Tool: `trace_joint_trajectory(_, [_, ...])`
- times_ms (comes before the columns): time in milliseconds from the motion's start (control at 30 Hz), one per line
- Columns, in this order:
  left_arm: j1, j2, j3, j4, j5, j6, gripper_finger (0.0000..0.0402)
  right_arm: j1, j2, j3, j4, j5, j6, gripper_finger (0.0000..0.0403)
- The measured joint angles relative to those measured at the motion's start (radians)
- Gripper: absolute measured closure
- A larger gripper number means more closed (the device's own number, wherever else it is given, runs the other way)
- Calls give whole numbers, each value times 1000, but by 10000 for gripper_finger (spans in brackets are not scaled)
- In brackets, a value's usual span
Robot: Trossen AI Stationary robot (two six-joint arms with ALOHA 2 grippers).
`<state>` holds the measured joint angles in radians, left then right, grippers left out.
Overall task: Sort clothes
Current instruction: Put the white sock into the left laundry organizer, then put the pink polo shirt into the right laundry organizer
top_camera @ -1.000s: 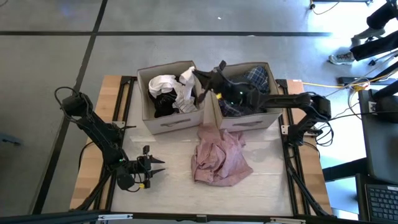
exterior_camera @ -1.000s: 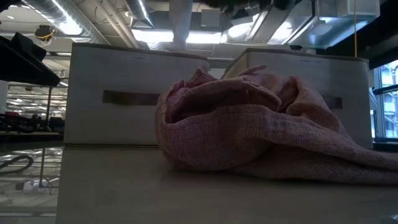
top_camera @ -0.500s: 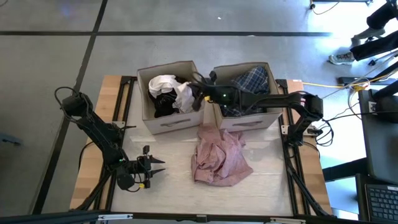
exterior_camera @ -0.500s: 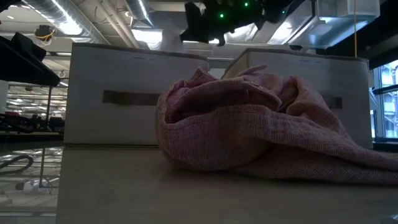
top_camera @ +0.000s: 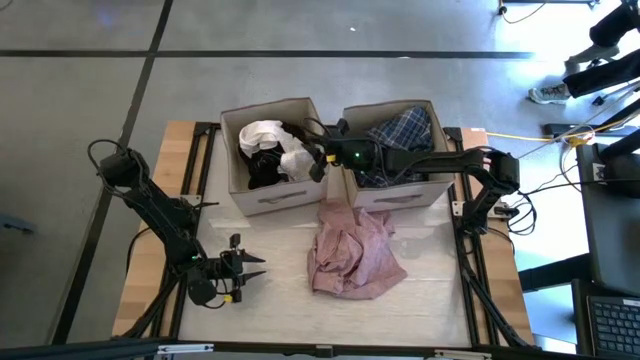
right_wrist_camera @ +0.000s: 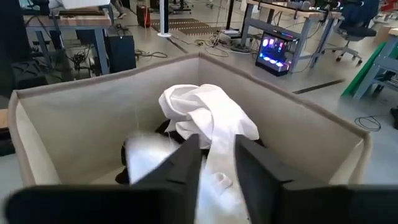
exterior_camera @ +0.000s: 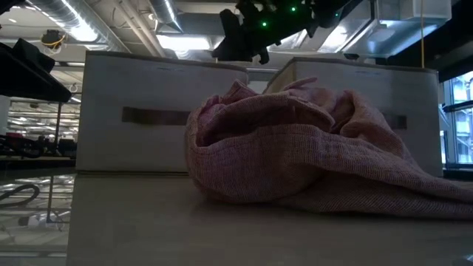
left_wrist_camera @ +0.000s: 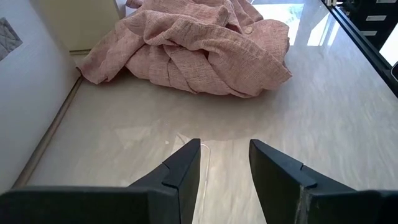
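dusty-pink, loosely woven fabric lies crumpled in a heap on the pale table top: this pink garment (top_camera: 352,252) sits just in front of the two beige fabric boxes, below the seam where they meet, and fills the middle of the low view (exterior_camera: 310,151). nearer the table's front edge, on the left, the left gripper (top_camera: 243,267) hovers low above the bare table surface (left_wrist_camera: 348,124), its two dark fingers (left_wrist_camera: 186,167) released with a clear gap between them and nothing held, pointing toward the pink garment (left_wrist_camera: 193,46) but well apart from it. farther back, the right arm reaches across from the right side so that the right gripper (top_camera: 312,158) hangs over the left beige box (top_camera: 262,196), at its right edge. its fingers (right_wrist_camera: 189,155) are parted slightly, gripping nothing, just above a crumpled white garment (right_wrist_camera: 208,118) that lies on black fabric (top_camera: 262,165) inside that box. the right beige box (top_camera: 395,192) holds a blue-plaid garment (top_camera: 405,128).
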<state>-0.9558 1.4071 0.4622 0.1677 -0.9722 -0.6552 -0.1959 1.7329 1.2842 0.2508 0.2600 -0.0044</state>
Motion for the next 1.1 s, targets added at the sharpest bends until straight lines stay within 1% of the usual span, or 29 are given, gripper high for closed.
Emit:
trace_joint_trajectory(167, [0, 0, 0, 0, 0, 0, 274, 1, -19, 0, -5, 0, -20, 213])
trace_joint_trajectory(267, [0, 0, 0, 1, 0, 0, 274, 9, -58, 0, -31, 13, -32, 183])
trace_joint_trajectory(333, [0, 0, 0, 0, 0, 0, 274, 21, -89, 0, -61, 20, -32, 171])
trace_joint_trajectory(467, [0, 0, 0, 1, 0, 0, 274, 68, -178, 0, -117, 19, -34, 162])
trace_joint_trajectory(567, [0, 0, 0, 1, 0, 0, 274, 121, -247, 0, -194, 21, -33, 162])
trace_joint_trajectory(633, [0, 0, 0, 1, 5, -2, 274, 167, -293, 0, -268, 50, -21, 162])
trace_joint_trajectory(800, [0, 0, 0, 1, 8, -3, 274, 305, -390, 0, -465, 165, 35, 162])
trace_joint_trajectory(933, [0, 0, 0, 0, 8, -2, 274, 412, -434, 0, -620, 212, 157, 162])
trace_joint_trajectory(1100, [0, 0, 0, 0, 8, -3, 274, 529, -448, -1, -831, 212, 373, 162])
